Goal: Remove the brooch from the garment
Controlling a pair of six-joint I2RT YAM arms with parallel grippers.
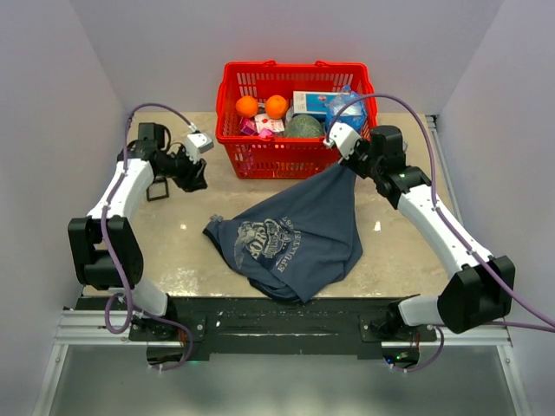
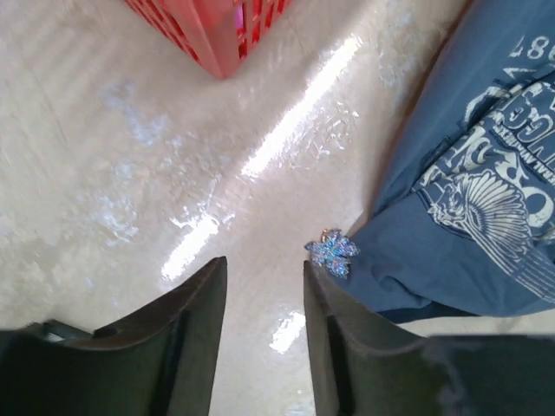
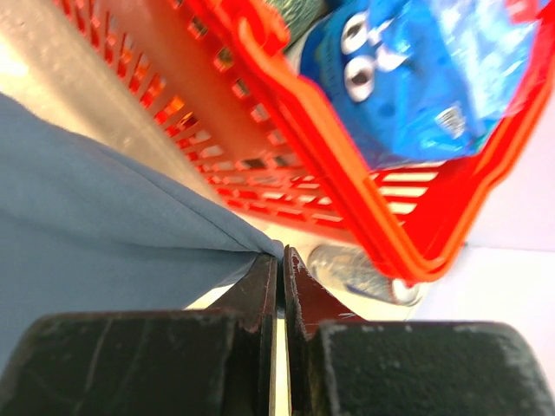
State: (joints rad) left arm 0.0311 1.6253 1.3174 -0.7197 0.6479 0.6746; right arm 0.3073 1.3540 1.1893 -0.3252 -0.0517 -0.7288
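- Beige table [image 1: 173, 251] spreads under both arms; your left wrist view shows the brooch [image 2: 332, 251], which is a small greyish shape from above.
- Your left gripper [image 2: 262, 270] stands parted and holds nothing, over bare table near the brooch.
- Your right gripper [image 3: 279, 258] is pinched tight on a raised corner of the garment [image 3: 104, 217], beside the red basket [image 3: 286, 113].
- You see the brooch as a glittering blue flower touching the garment's edge.

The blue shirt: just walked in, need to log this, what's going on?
The right end effector is shut on a corner of the blue shirt, holding it up beside the red basket. The left end effector is open over the table, the brooch just ahead of it at the shirt's edge. Pinned or loose is unclear.
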